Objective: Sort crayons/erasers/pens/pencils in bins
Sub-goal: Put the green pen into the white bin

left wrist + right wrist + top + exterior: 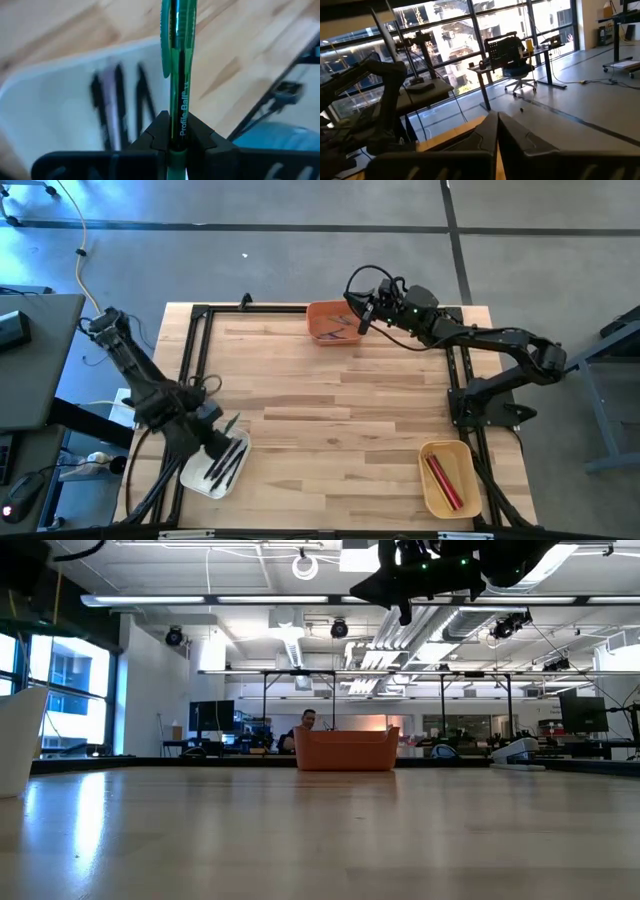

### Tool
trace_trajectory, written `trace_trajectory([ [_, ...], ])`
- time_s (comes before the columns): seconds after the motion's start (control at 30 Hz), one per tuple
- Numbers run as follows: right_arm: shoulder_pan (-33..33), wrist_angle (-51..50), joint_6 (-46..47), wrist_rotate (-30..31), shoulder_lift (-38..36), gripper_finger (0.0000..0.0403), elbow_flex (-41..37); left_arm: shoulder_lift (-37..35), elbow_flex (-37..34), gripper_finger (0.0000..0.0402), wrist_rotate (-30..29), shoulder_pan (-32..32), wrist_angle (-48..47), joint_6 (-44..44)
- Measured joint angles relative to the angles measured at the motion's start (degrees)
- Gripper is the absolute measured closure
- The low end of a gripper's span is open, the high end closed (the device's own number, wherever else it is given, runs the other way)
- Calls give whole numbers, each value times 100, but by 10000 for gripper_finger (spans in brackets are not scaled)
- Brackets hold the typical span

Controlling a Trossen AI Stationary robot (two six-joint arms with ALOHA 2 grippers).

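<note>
My left gripper [222, 442] [176, 131] is over the white bin [197, 477] [60, 95] at the table's near left and is shut on a green see-through pen [232, 423] [178, 55]. Several dark pens [226, 463] [120, 107] lie flat in that bin. My right gripper [362, 320] [497, 131] [405, 600] is shut and holds nothing, high above the orange bin [334, 321] [345, 751] at the far edge. Thin sticks lie in the orange bin. Red sticks [442, 480] lie in the tan-yellow bin [447, 477] at the near right. My left gripper pinches the green pen's barrel [180, 120] between its two fingers [158, 131], near one end. The pen runs lengthwise out past the fingertips. It is lifted clear, and its free end [175, 20] reaches beyond the white bin's rim over the table.
A black metal frame [192, 350] runs along the table's left, far and right sides. The wide middle of the wooden table [330, 410] is bare. Cables and a grey side table [30, 360] are off the left edge. A person shows far behind the orange bin [307, 720].
</note>
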Motion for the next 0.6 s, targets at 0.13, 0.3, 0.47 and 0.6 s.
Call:
trace_trajectory([
  [0.13, 4, -9, 5, -6, 2, 400, 0, 322, 0, 389, -136, -697, -236, -1014],
  [0.3, 2, -47, 126, 54, 4, 402, 0, 939, 0, 389, -144, -1263, -224, -1839],
  [0.47, 2, -63, 129, 89, 4, 402, 0, 1692, 0, 389, -117, -1671, 225, -2240],
  [0.6, 11, -90, 136, 162, 4, 402, 0, 2175, 0, 389, -80, -1764, 579, -2252],
])
